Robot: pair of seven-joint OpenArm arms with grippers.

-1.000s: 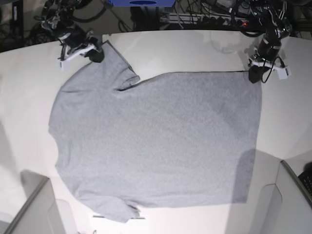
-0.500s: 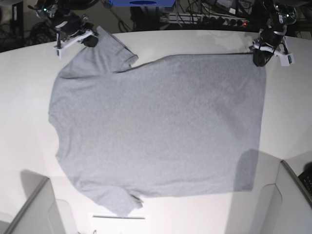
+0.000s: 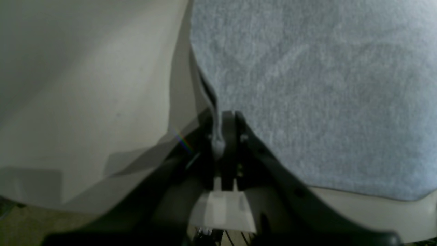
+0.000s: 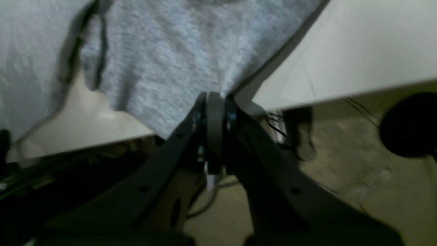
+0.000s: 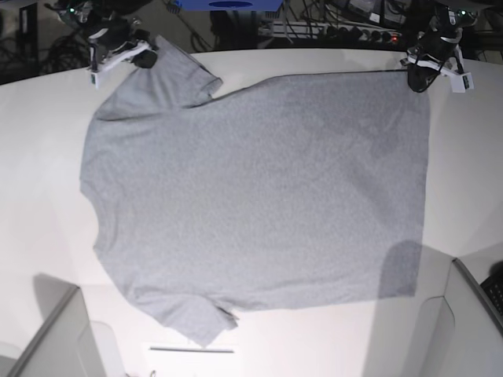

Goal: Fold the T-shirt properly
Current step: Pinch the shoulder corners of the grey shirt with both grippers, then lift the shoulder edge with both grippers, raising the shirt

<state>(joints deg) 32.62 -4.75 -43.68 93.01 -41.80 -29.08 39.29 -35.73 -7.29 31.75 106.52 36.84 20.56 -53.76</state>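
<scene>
The heather-grey T-shirt point(image 5: 259, 188) lies spread flat on the white table point(image 5: 314, 59), plain side up, no lettering showing. Its neck end is at the left and its hem at the right. My left gripper point(image 5: 416, 80) is shut on the far hem corner at the top right; in the left wrist view point(image 3: 222, 118) the cloth edge point(image 3: 307, 85) runs between the jaws. My right gripper point(image 5: 148, 56) is shut on the far sleeve's tip at the top left; in the right wrist view point(image 4: 213, 99) the sleeve cloth point(image 4: 170, 61) hangs from it past the table's edge.
Cables and equipment point(image 5: 330, 23) lie behind the table's far edge. Grey box corners stand at the bottom left point(image 5: 47, 338) and bottom right point(image 5: 464, 322). The floor point(image 4: 341, 153) shows below the table's edge in the right wrist view.
Both grippers have pulled their shirt corners toward the far edge of the table. The whole shirt has slid that way and its far edge has drawn straighter.
</scene>
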